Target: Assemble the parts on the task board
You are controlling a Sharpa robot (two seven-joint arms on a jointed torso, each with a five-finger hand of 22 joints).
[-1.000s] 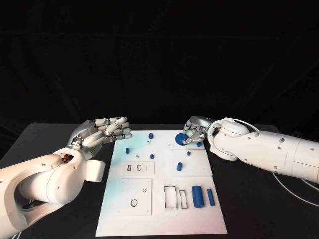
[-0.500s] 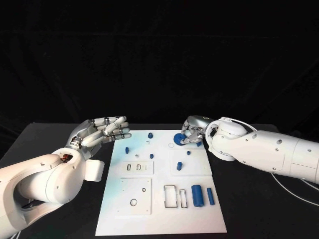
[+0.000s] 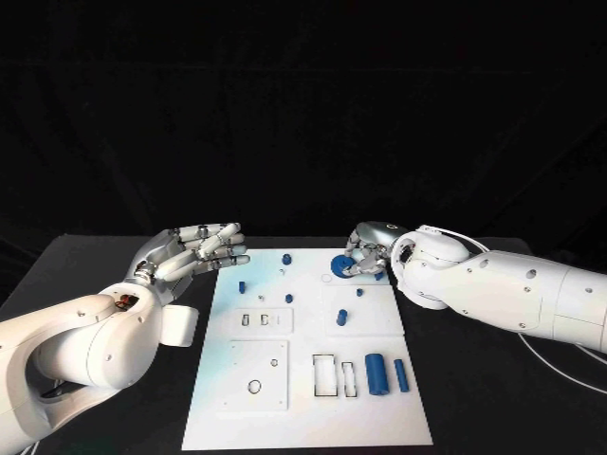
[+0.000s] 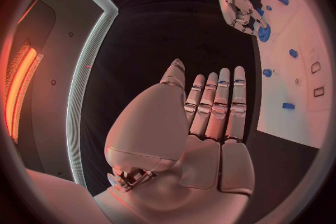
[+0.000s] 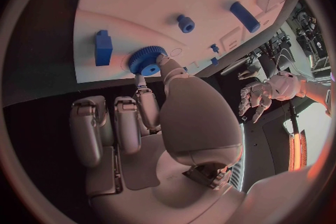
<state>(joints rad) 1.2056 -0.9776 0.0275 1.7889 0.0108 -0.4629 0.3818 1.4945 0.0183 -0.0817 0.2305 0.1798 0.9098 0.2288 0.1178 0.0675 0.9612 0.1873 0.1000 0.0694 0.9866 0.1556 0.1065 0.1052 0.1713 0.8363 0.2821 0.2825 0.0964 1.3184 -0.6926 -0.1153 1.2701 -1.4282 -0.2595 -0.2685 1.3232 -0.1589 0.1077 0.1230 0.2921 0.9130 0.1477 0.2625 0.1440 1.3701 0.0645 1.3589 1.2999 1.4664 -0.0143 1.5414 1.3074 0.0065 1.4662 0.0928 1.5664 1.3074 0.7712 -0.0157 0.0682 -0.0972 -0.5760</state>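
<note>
The white task board (image 3: 310, 408) lies in the middle of the black table. At its far right corner my right hand (image 3: 368, 252) pinches a blue gear (image 3: 343, 266) between thumb and a finger, low over the board. The right wrist view shows the fingertips (image 5: 164, 61) on the blue gear (image 5: 145, 60), next to a blue block (image 5: 103, 47). My left hand (image 3: 194, 250) hovers off the board's far left corner, fingers straight and holding nothing. In the left wrist view the left hand (image 4: 206, 123) faces the right hand (image 4: 240, 10) and the gear (image 4: 264, 33).
Small blue pegs (image 3: 287, 258) (image 3: 242, 284) (image 3: 340, 317) stand on the board's far half. A thick blue cylinder (image 3: 375, 373) and a thin one (image 3: 401, 374) lie near right, beside rectangular slots (image 3: 325, 374). A white cable (image 3: 578, 351) trails under the right arm.
My right arm has shifted slightly toward the board, with the gear staying at the far right corner. The left hand has not moved.
</note>
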